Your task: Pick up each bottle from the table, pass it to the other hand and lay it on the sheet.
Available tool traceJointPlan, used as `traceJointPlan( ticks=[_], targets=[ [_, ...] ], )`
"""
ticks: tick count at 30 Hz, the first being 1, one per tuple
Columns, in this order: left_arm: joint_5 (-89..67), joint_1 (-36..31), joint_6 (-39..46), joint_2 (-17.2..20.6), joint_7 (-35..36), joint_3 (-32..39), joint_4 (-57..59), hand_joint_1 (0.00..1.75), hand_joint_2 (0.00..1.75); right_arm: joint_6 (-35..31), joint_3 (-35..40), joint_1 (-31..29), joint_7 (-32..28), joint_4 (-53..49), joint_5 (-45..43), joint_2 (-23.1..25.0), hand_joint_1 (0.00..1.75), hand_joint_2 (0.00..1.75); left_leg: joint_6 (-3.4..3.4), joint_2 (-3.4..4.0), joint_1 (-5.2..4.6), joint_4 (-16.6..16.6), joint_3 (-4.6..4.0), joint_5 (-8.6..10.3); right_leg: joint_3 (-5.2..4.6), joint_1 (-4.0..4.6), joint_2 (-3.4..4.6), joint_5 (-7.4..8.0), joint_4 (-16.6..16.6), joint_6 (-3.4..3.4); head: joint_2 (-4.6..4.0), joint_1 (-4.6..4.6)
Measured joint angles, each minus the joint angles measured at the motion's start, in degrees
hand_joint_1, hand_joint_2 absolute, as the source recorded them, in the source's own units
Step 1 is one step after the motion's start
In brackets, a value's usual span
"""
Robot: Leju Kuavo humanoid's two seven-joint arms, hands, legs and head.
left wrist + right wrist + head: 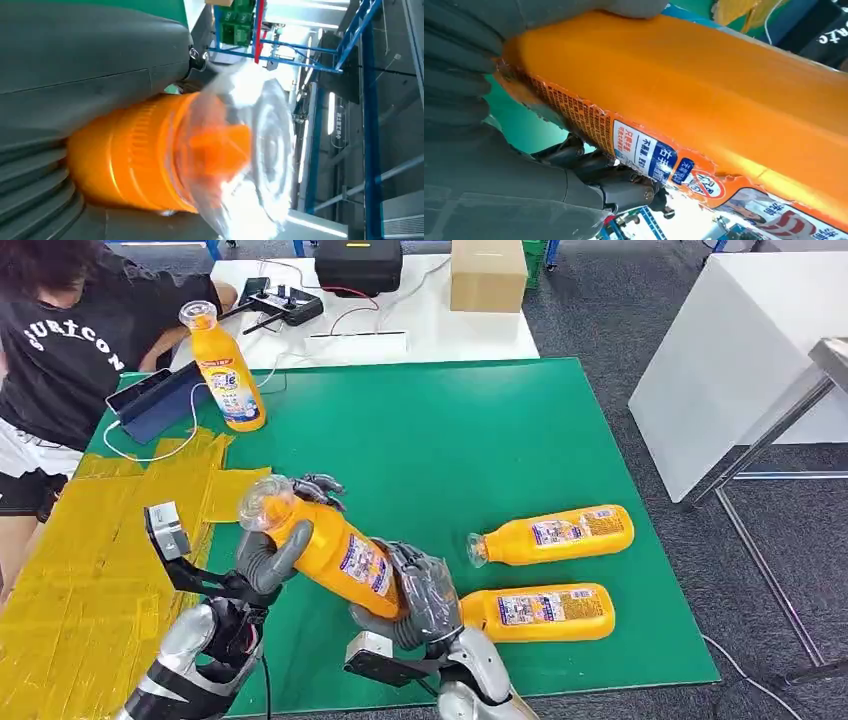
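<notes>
Bottle (335,552), tilted with its cap up-left, is gripped by left hand (272,550) and right hand (420,595).

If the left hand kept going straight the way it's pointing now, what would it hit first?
Likely nothing soon: the left hand, gripping the held bottle near its cap, points up-table over bare green mat. The standing bottle looks left of that line; depth is unclear.

From my head view the scene is evenly and brightly lit with only faint soft shadows, while my left wrist view shows the clear bottle cap (250,150) smeared by blur against blown-out window glare, and my right wrist view renders the bottle label (659,160) sharp.
</notes>
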Motion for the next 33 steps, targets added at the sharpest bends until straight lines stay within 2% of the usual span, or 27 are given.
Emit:
traceJointPlan(
  ticks=[3, 5, 6, 7, 33],
  targets=[
    [-0.09, 0.01, 0.18, -0.13, -0.04, 0.20, -0.02, 1.75, 1.75, 0.04, 0.00, 0.01, 0.04, 0.13, 0.02, -0.09, 1.75, 1.75, 0.00, 0.00, 0.00, 0.00, 0.00, 0.00, 0.00, 0.00, 0.00, 0.00, 0.00, 0.00, 0.02, 0.00],
    [-0.13, 0.01, 0.20, -0.15, -0.04, 0.33, -0.02, 1.41, 1.75, 0.07, 0.00, 0.04, 0.04, 0.20, 0.02, -0.09, 1.75, 1.75, 0.00, 0.00, 0.00, 0.00, 0.00, 0.00, 0.00, 0.00, 0.00, 0.00, 0.00, 0.00, 0.00, -0.02],
    [-0.13, 0.02, 0.20, -0.15, -0.04, 0.35, -0.02, 1.48, 1.75, 0.07, 0.00, 0.04, 0.04, 0.22, 0.04, -0.09, 1.75, 1.75, 0.00, 0.00, 0.00, 0.00, 0.00, 0.00, 0.00, 0.00, 0.00, 0.00, 0.00, 0.00, 0.00, -0.02],
    [-0.15, 0.02, 0.22, -0.15, -0.04, 0.35, -0.02, 1.75, 1.75, 0.07, 0.00, 0.05, 0.04, 0.24, 0.04, -0.11, 1.75, 1.75, 0.00, 0.00, 0.00, 0.00, 0.00, 0.00, 0.00, 0.00, 0.00, 0.00, 0.00, 0.00, 0.00, 0.00],
    [-3.69, 0.73, 1.05, -0.83, -1.03, 0.37, -0.06, 1.75, 1.75, -1.00, -0.09, 1.01, -0.39, 0.39, -0.48, -0.11, 1.75, 1.75, 0.00, 0.00, 0.00, 0.00, 0.00, 0.00, 0.00, 0.00, 0.00, 0.00, 0.00, 0.00, 0.00, -0.02]
  ],
)
